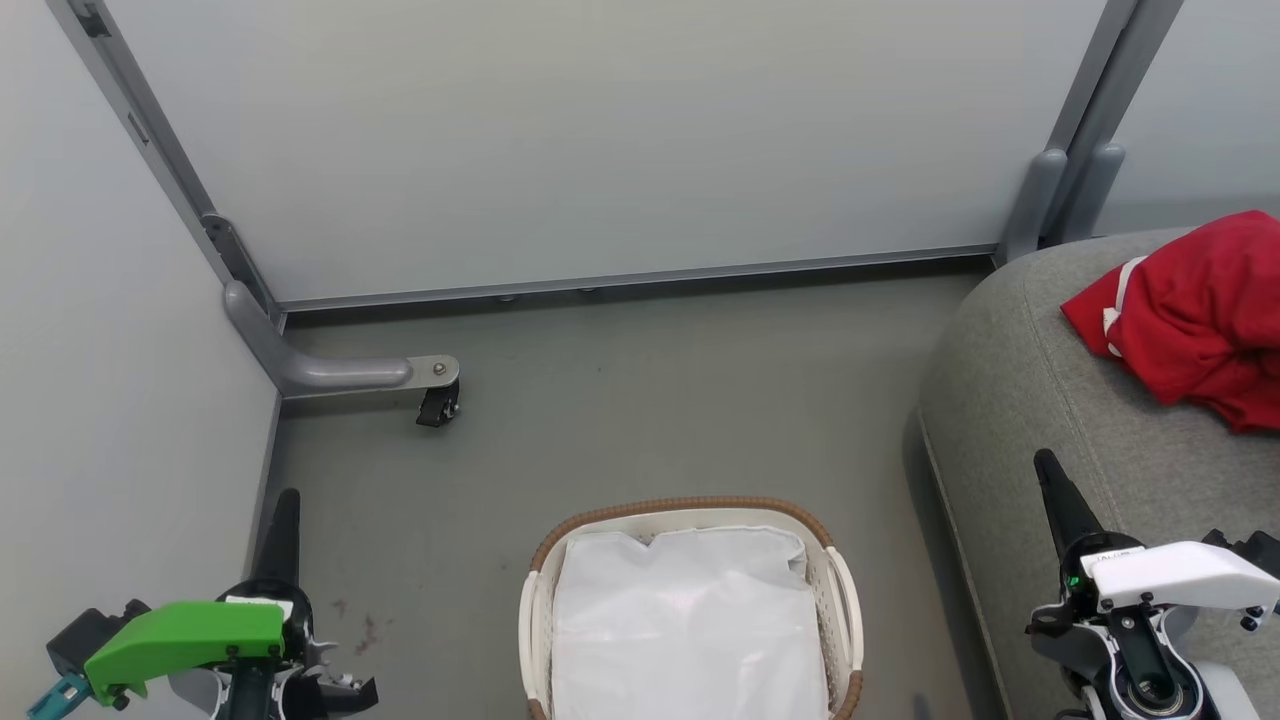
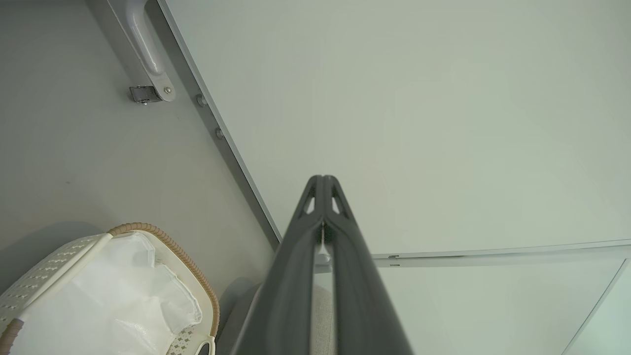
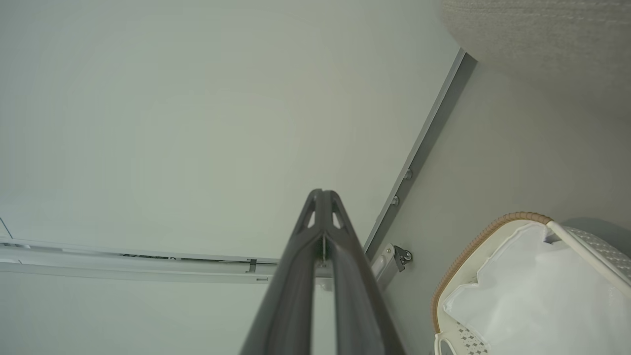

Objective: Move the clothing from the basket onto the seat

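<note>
The red clothing [image 1: 1195, 320] with white trim lies crumpled on the grey seat [image 1: 1040, 400] at the right. The white basket [image 1: 838, 600] with its brown rim stands on the floor at the bottom centre, holding just a white sheet [image 1: 690, 620]. My left gripper [image 1: 287, 500] is shut at the lower left, left of the basket, with nothing in it. My right gripper [image 1: 1046, 462] is shut at the lower right, over the seat's front part, below the clothing and apart from it. Each wrist view shows its own shut gripper [image 2: 323, 178] [image 3: 323, 192] and part of the basket [image 2: 162, 239] [image 3: 473, 241].
Pale partition panels [image 1: 600, 140] close off the back and left. A grey panel foot with a black caster [image 1: 438, 405] juts onto the grey floor [image 1: 640, 400] behind the basket on the left. Another panel foot [image 1: 1050, 200] stands behind the seat.
</note>
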